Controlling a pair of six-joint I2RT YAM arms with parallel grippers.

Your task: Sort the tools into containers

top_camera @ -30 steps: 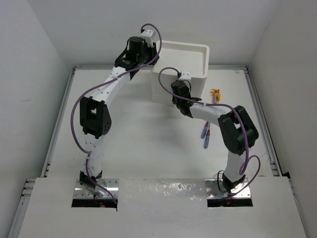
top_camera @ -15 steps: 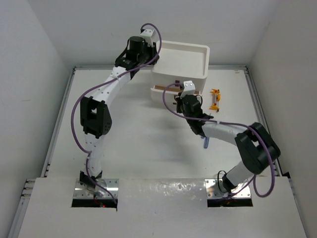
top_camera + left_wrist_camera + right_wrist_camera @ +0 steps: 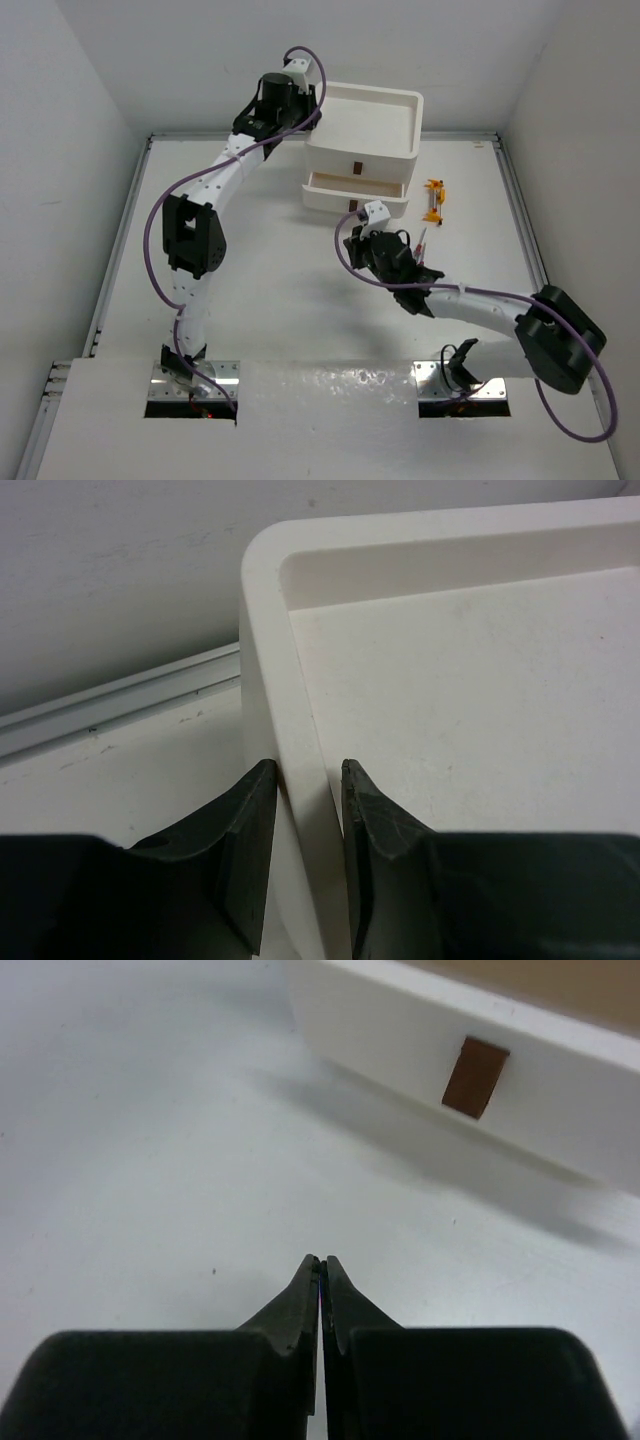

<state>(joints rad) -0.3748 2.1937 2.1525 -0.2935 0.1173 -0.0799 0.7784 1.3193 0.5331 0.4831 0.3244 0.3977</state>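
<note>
Tabletop (image 3: 260,300), white, bearing white boxy plastic drawer unit (image 3: 365,140) with rimmed tray top at far centre. Lower drawer (image 3: 330,195), red-brown square handle (image 3: 475,1078), juts out nearward. Left claw (image 3: 308,770) narrow, clamped on the tray rim's left edge. Right claw (image 3: 320,1260) shut, holding nothing, over tabletop near that drawer. Small orange-yellow tool (image 3: 433,198) lies just right of the unit. Thin red-tipped tool (image 3: 421,240) lies nearer, partly hidden by the right arm.

Right of centre from above, the white right arm (image 3: 478,300) covers most of a thin red-tipped tool (image 3: 422,238). The small orange-yellow piece (image 3: 433,197) is too tiny to make out. The white plastic drawer unit (image 3: 268,640) runs off the left wrist view's right edge.
</note>
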